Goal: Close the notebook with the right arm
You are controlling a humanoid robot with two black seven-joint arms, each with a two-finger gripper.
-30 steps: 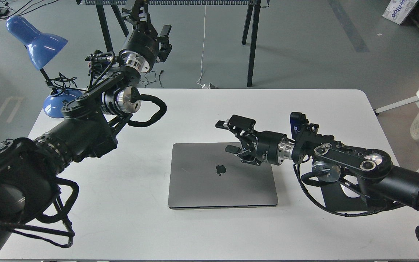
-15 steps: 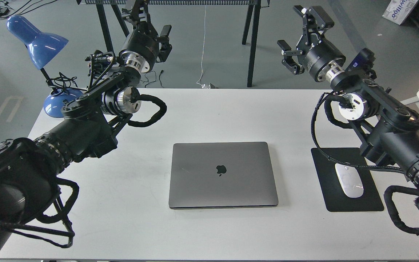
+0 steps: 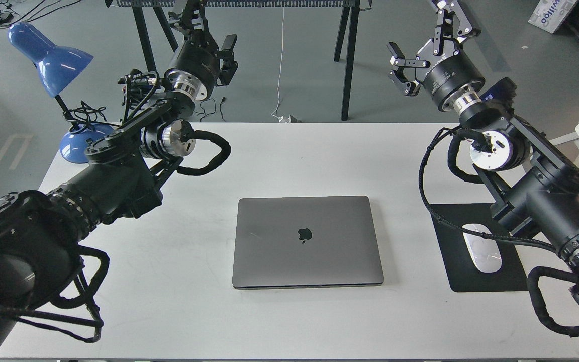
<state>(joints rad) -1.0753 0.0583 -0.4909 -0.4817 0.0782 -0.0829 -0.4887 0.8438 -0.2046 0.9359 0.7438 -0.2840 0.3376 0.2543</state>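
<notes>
The notebook [image 3: 308,242] lay shut in the middle of the white table [image 3: 279,156]. The right gripper [image 3: 422,40] was far behind the notebook, fingers spread, holding nothing. The left gripper [image 3: 189,12] was open and empty too

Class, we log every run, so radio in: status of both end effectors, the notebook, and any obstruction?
Right end effector open, raised clear. Left end effector raised, open. Notebook shut flat on table. Nothing on its lid.
</notes>
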